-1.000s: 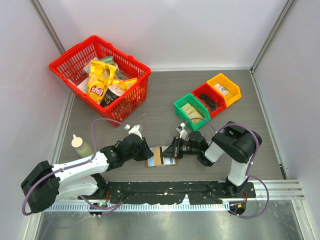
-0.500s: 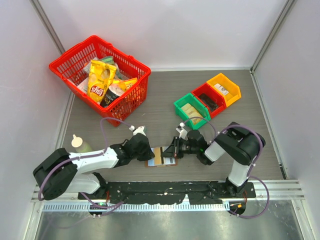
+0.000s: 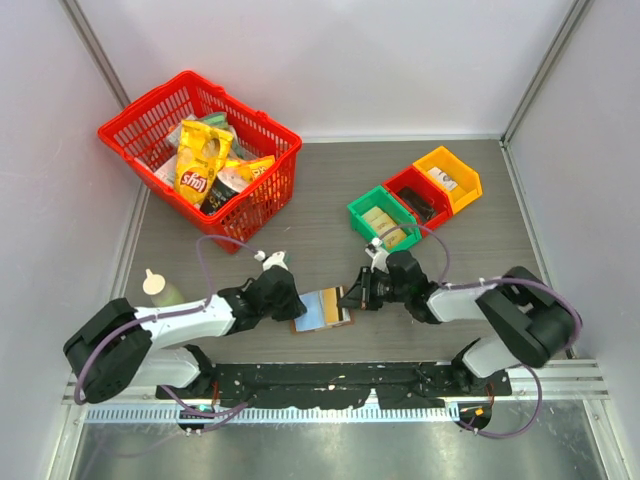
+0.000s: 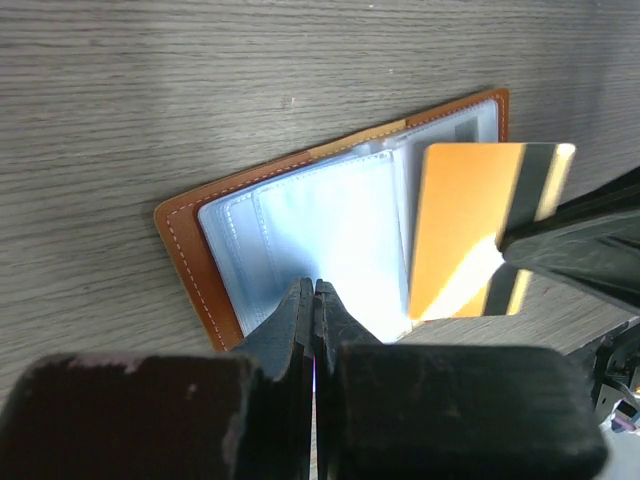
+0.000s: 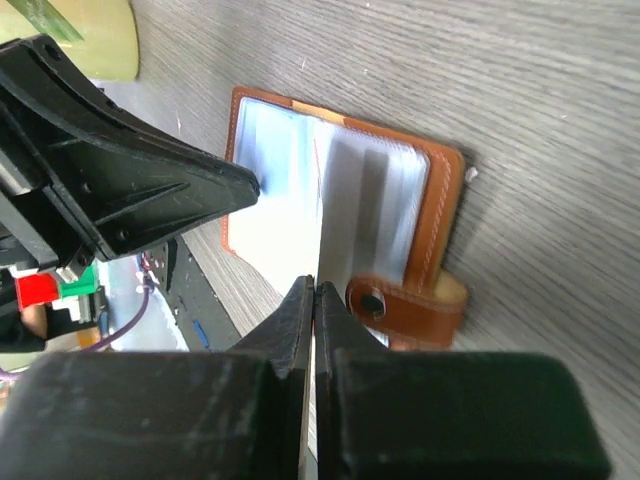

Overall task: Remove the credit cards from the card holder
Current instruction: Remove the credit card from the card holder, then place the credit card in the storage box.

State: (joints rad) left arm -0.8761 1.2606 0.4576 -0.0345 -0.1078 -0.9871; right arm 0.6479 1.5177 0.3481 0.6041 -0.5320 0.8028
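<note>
The card holder [image 3: 318, 310] [image 4: 230, 215] lies open on the table, brown leather with pale blue inner pages. In the left wrist view my left gripper [image 4: 315, 288] [image 3: 292, 305] is shut, its tips resting on the near edge of the left inner page. An orange-tan credit card [image 4: 460, 230] with a dark stripe stands over the right page. My right gripper [image 5: 314, 285] [image 3: 352, 297] is shut on that card, which shows edge-on in the right wrist view. The right gripper's black finger [image 4: 580, 245] shows at the card's right end. The holder's brown tab [image 5: 405, 310] lies beside the right jaws.
A red basket [image 3: 140, 102] with yellow snack bags stands at the back left. Green [image 3: 358, 212], red [image 3: 400, 180] and orange [image 3: 440, 155] bins sit in a row right of centre, just behind the right gripper. A small bottle [image 3: 160, 290] stands by the left arm.
My left jaws have closed and settled on the holder's left page. The right arm has stretched out lower and to the right, and the card now stands further right over the holder.
</note>
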